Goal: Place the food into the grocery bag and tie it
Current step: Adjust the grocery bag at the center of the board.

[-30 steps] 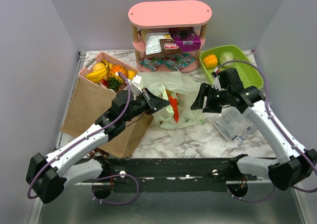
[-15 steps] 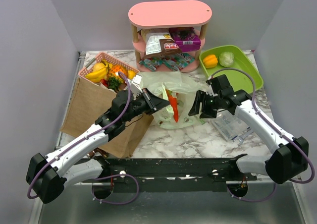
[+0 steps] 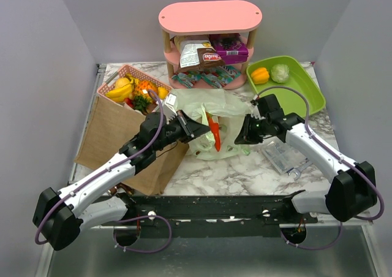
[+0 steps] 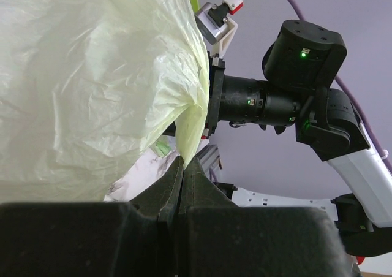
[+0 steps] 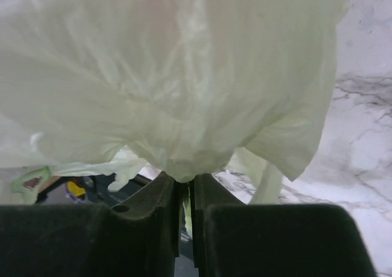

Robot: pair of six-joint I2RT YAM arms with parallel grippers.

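Observation:
The pale-green grocery bag (image 3: 223, 108) lies crumpled mid-table with an orange-red carrot (image 3: 214, 132) showing through it. My left gripper (image 3: 197, 129) is shut on the bag's left edge; in the left wrist view the plastic (image 4: 92, 87) is pinched at the closed tips (image 4: 183, 164). My right gripper (image 3: 242, 136) is shut on the bag's right edge, and the film (image 5: 184, 75) bunches into its narrow jaws (image 5: 185, 180). More food stays outside: fruit in a pink basket (image 3: 136, 88), a snack pack (image 3: 199, 53) and a purple box (image 3: 229, 47).
A pink three-tier shelf (image 3: 210, 16) stands at the back. A green tray (image 3: 303, 84) at the right holds an orange pepper (image 3: 260, 75). A brown paper bag (image 3: 116, 139) lies under my left arm. A clear plastic box (image 3: 283, 155) sits beside my right arm.
My right gripper has moved left to the bag's right edge and closed on the plastic. My left gripper has kept its hold and place.

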